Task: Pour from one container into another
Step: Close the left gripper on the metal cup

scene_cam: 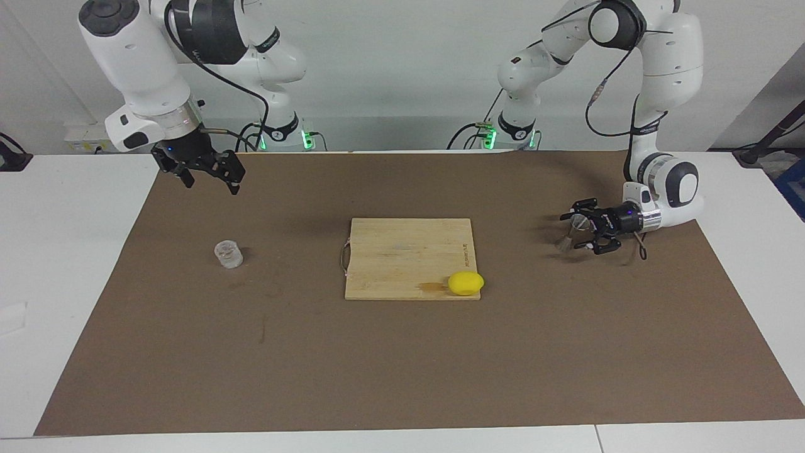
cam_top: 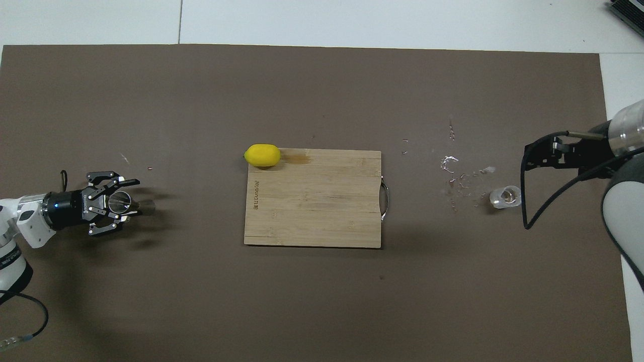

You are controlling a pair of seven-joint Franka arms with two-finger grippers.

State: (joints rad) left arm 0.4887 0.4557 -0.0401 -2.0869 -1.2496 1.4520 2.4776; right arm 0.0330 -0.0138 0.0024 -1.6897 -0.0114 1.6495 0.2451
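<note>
Bracketing jigger (scene_cam: 570, 231): left claw (scene_cam: 582, 234)

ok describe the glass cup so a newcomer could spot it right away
Start at the wooden cutting board mid-mat, then go toward the right arm's end. The glass cup stands alone there on the brown mat: short, clear and cylindrical, unlike the yellow lemon.
</note>
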